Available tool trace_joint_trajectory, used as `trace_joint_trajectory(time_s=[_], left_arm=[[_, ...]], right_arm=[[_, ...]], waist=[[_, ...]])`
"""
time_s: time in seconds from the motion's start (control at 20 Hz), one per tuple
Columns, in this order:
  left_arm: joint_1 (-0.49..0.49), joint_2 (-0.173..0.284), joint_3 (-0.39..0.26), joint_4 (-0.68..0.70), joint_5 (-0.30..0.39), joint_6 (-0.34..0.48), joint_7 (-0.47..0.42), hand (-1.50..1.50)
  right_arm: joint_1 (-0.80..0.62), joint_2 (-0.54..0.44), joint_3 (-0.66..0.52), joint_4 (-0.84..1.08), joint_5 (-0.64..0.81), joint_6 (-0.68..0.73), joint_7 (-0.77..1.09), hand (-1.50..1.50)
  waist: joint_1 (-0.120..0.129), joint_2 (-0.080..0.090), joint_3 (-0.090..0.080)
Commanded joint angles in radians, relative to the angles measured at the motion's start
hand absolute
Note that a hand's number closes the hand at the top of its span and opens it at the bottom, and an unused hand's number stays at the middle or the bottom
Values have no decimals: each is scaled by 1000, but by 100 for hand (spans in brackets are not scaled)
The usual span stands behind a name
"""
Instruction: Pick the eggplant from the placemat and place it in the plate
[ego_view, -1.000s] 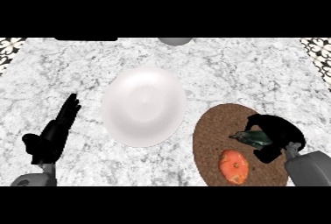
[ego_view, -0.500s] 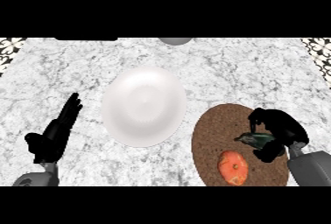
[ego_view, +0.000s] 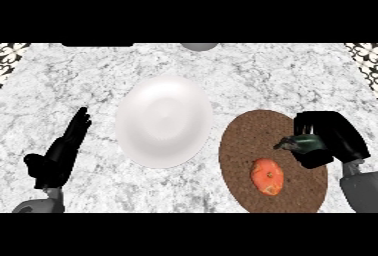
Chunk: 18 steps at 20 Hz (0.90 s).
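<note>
Head view, near edge first: two grey forearms enter from the near edge of the marble bench (ego_view: 88, 75); left hand (ego_view: 57, 157) sits by the near left corner, fingers straight and together, pointing away toward the far edge, holding nothing, resting; right hand (ego_view: 328, 137) is over the right-hand rim of the placemat (ego_view: 251, 135), fingers curled and clamped on the eggplant (ego_view: 301, 144); only the dark green stem end of the eggplant shows past the fingers, the rest hidden by the hand; cannot tell whether it touches the placemat or is lifted off it. Round brown placemat lies toward the near right corner; orange fruit (ego_view: 267, 176) lies on its near half, just nearer than the held eggplant, apart from the hand. White plate (ego_view: 164, 121) sits mid-bench, just left of the placemat, bare. Grey rounded object (ego_view: 199, 46) at the far edge, cut off by the frame; patterned patches at both far corners.
</note>
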Motion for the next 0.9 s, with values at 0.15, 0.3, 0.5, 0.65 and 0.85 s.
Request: trace_joint_trajectory(time_s=[0.15, 0.3, 0.5, 0.65, 0.85], left_arm=[[17, -1, 26, 23, 7, -12, -36, 0], [49, -22, -5, -45, -16, 11, 13, 0], [-68, -4, 28, 62, -18, 6, 18, 0], [2, -23, 1, -45, -20, 3, 52, 0], [5, -22, 14, 37, -30, -23, -35, 0]], right_arm=[[47, -3, -59, -312, -50, 44, 53, 150], [97, -16, -101, -457, -78, 51, 68, 150], [69, 51, -113, -477, -55, -30, 42, 150], [-38, 86, -74, -528, -57, 74, 164, 150], [-98, 190, 8, -473, 15, 32, 191, 150]], waist=[[-6, -1, 0], [-7, -3, 1], [-6, 2, 1], [5, 1, 1], [6, 2, 1]])
